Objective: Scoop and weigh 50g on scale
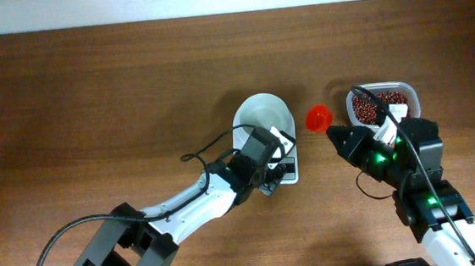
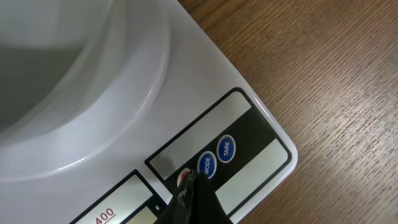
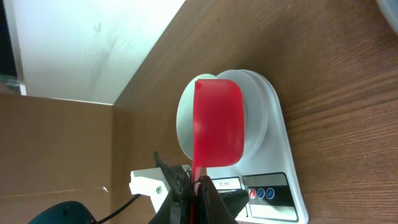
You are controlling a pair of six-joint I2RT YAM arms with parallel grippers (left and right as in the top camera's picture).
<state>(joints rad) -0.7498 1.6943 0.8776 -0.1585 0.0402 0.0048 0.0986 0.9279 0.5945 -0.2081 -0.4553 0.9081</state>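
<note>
From overhead, we are looking at a brown wooden table (image 1: 90, 94) where the small white rectangular digital scale (image 1: 290, 170) is sitting near the middle, carrying a round white bowl (image 1: 262, 117). The left gripper (image 1: 271, 169) is hovering over the scale's panel end. The right gripper (image 1: 336, 134) is holding a red plastic scoop (image 1: 318, 117) just right of the bowl, near a clear plastic tub of red beans (image 1: 384, 103). In the left wrist view, we are seeing the fingertips (image 2: 188, 188) pinched together with nothing between them. They are sitting over a reddish button just left of two blue buttons (image 2: 216, 157), and we cannot tell whether they are touching it. In the right wrist view, the jaws are clamping the scoop's handle tight, and the red cup is hanging in front of the bowl and scale.
</note>
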